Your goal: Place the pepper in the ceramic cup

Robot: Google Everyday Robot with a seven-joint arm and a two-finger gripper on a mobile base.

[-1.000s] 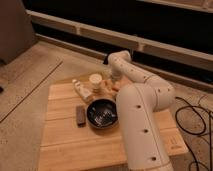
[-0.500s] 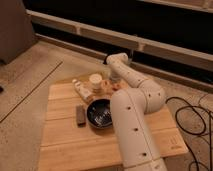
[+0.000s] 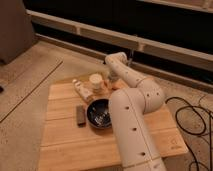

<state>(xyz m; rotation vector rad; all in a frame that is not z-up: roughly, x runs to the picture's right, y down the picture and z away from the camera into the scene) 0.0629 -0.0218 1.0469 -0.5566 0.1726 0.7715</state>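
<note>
Grasp step: end effector [image 3: 112, 80] is sitting closed at the pepper [image 3: 107, 86], far side of bench [image 3: 65, 140] (grip unconfirmed). Next: lifting it, carrying over ceramic cup [image 3: 95, 80] w/o bumping.

The robot has one fat white arm [image 3: 131, 125]. It comes up from the bottom edge and goes to a big round elbow [image 3: 147, 97]. From there a thinner part reaches away to the far left. At its end the wrist [image 3: 116, 61] bends down. The pincer [image 3: 111, 80] points down, low over the far side of the desk [image 3: 65, 145]. Its two fingers are closed together.
</note>
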